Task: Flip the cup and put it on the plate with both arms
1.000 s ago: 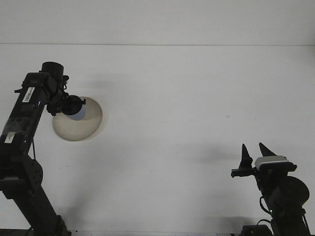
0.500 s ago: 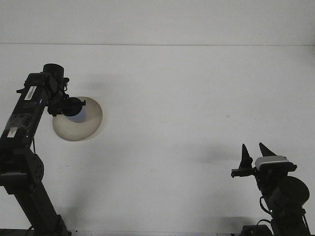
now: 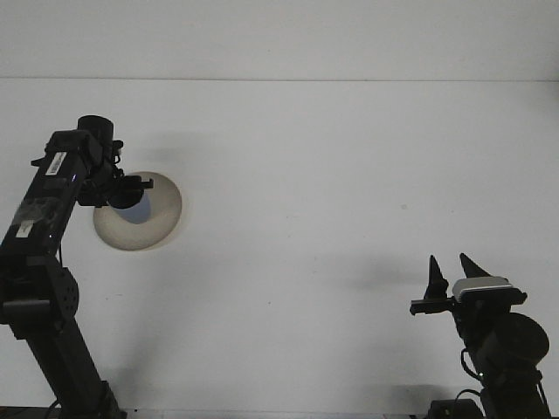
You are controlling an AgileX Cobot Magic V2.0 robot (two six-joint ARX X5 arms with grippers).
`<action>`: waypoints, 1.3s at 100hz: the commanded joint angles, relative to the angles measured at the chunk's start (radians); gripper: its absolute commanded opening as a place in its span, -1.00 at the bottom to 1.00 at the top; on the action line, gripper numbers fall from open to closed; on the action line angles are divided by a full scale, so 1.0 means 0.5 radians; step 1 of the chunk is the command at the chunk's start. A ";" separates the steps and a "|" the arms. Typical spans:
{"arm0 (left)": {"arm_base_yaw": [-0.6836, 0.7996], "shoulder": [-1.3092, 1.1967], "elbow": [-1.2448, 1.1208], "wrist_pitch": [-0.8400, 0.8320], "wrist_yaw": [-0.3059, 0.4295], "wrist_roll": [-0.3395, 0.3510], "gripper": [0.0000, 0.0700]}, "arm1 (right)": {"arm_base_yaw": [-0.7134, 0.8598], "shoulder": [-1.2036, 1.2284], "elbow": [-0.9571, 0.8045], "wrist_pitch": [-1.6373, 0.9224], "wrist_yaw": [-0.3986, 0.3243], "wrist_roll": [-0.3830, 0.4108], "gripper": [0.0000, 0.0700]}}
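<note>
Your left arm (image 3: 48, 201) reaches up the left side of the white table (image 3: 332, 175), and its gripper (image 3: 129, 189) hangs right over the plate (image 3: 153, 229). The plate is a pale, round dish lying flat on the table, well to the left and towards the far half of the surface. Part of its left edge is hidden behind the arm's wrist.

You can see the cup (image 3: 138, 208) as a small bluish-grey shape sitting within the plate's outline, directly under the dark gripper head. Most of the cup is covered from this view, so you cannot tell whether it stands mouth up or mouth down, nor whether it rests on the plate or is lifted just clear of it. You also cannot tell how the left gripper stands: its tip is a dark mass against the cup, and whether it has hold of the cup or has let go does not show.

Your right arm (image 3: 502, 340) sits low in the near right corner, far apart from the plate and the cup. Its gripper (image 3: 452, 272) points upward with its two dark fingers (image 3: 431, 272) spread apart in a clear V, and there is nothing between them. A light grey block sits just behind those fingers on the wrist.
</note>
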 commanded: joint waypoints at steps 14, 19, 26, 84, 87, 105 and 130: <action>0.018 0.025 0.069 -0.031 0.002 -0.032 -0.01 | 0.003 0.002 0.024 0.024 0.005 -0.015 0.04; 0.019 0.006 0.081 -0.033 0.002 -0.039 -0.01 | 0.003 0.002 0.024 0.025 0.005 -0.015 0.04; 0.019 -0.026 0.101 -0.034 0.002 -0.039 -0.01 | 0.003 0.002 0.024 0.025 0.005 -0.015 0.04; 0.021 -0.638 0.154 -0.092 0.008 -0.122 -0.01 | 0.003 0.002 0.024 0.024 0.006 -0.017 0.04; 0.014 -0.673 0.153 -0.092 0.018 -0.143 -0.01 | 0.003 0.002 0.024 0.024 0.007 -0.017 0.04; -0.057 -0.919 0.031 0.003 0.127 -0.143 -0.02 | 0.003 0.002 0.024 0.024 0.007 -0.017 0.04; -0.233 -1.381 -0.480 0.328 0.127 -0.187 -0.02 | 0.003 0.002 0.024 0.024 0.011 -0.021 0.04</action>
